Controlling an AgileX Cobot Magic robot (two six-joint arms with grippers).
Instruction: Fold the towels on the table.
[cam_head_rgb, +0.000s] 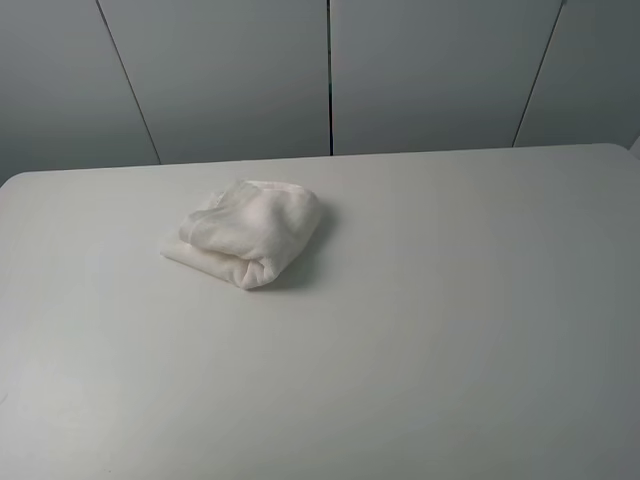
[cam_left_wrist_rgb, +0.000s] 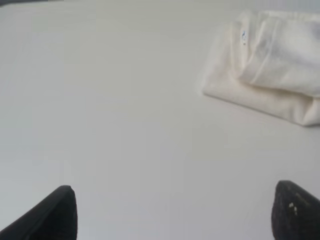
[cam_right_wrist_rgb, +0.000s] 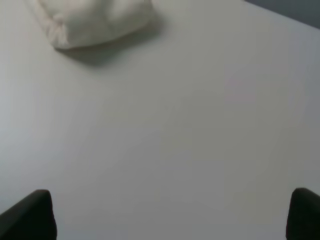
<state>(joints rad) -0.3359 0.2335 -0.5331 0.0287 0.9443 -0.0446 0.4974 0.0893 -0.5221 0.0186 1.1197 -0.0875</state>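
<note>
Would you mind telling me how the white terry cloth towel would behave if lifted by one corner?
The bunched white terry cloth towel would probably flop and unfurl, since its soft layers sag over each other. It looks light, and pushed across the smooth white table, it would likely slide and crumple rather than roll.

lab/test rig | bare white table (cam_head_rgb: 450, 330) | grey panelled wall (cam_head_rgb: 420, 70) behind

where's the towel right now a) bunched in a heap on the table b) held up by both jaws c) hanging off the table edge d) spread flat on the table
a, the towel sits as a bunched heap on the table, with nothing gripping it.
</note>
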